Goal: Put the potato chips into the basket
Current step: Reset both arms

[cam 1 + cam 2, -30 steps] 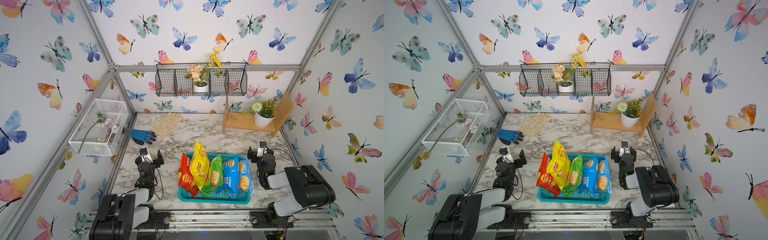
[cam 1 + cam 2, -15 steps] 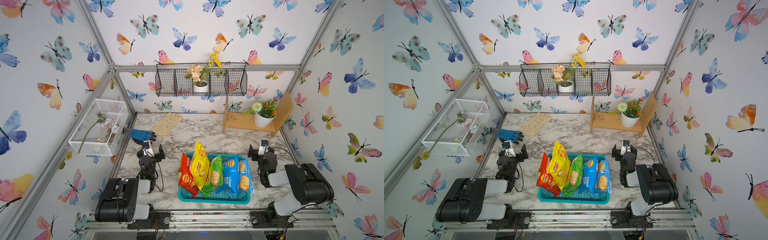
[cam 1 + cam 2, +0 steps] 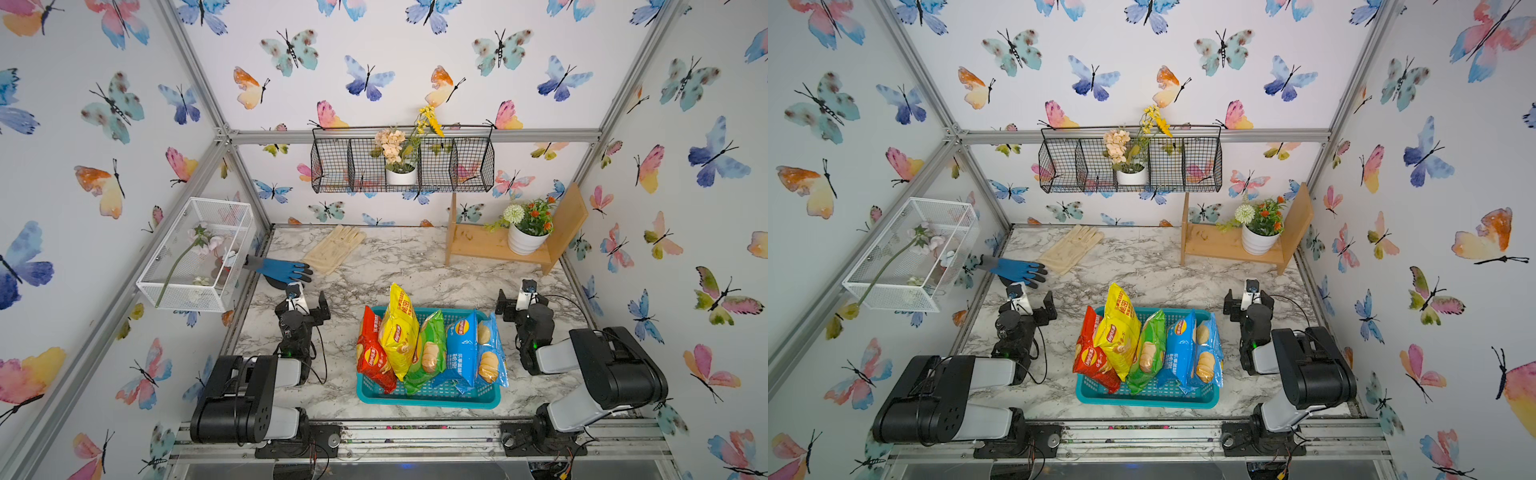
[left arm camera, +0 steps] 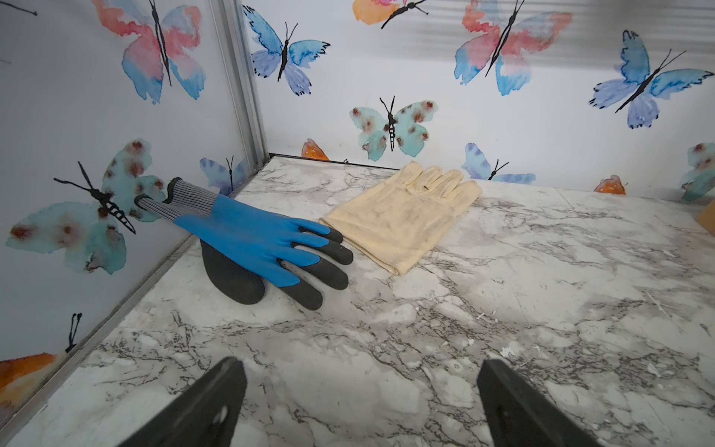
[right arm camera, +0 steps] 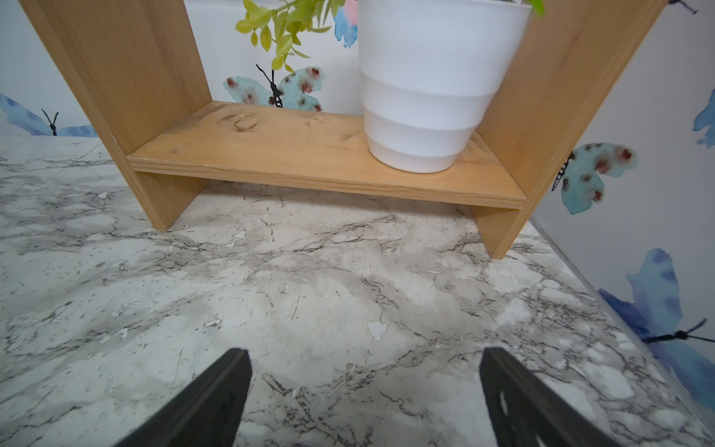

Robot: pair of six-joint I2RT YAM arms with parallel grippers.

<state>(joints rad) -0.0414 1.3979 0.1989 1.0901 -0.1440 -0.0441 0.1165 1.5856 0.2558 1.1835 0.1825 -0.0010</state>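
The teal basket (image 3: 428,401) (image 3: 1148,401) sits at the table's front centre in both top views. Several bags of potato chips stand in it side by side: red (image 3: 372,357), yellow (image 3: 401,328), green (image 3: 428,349), dark blue (image 3: 461,349) and light blue (image 3: 490,353). My left gripper (image 3: 302,307) (image 4: 358,371) rests low over the marble to the left of the basket, open and holding nothing. On the basket's other side, my right gripper (image 3: 520,305) (image 5: 365,363) is likewise open and holding nothing. Neither touches a bag.
A blue glove (image 4: 251,240) and a beige glove (image 4: 406,209) lie ahead of the left gripper, near the back left corner. A wooden shelf (image 5: 309,158) with a white plant pot (image 5: 429,85) stands ahead of the right gripper. A white mesh box (image 3: 195,253) and a black wire basket (image 3: 403,166) hang on the walls.
The left arm has folded lower and its gripper has shifted a little toward the back wall. The right arm has barely moved. The bags and basket stay put.
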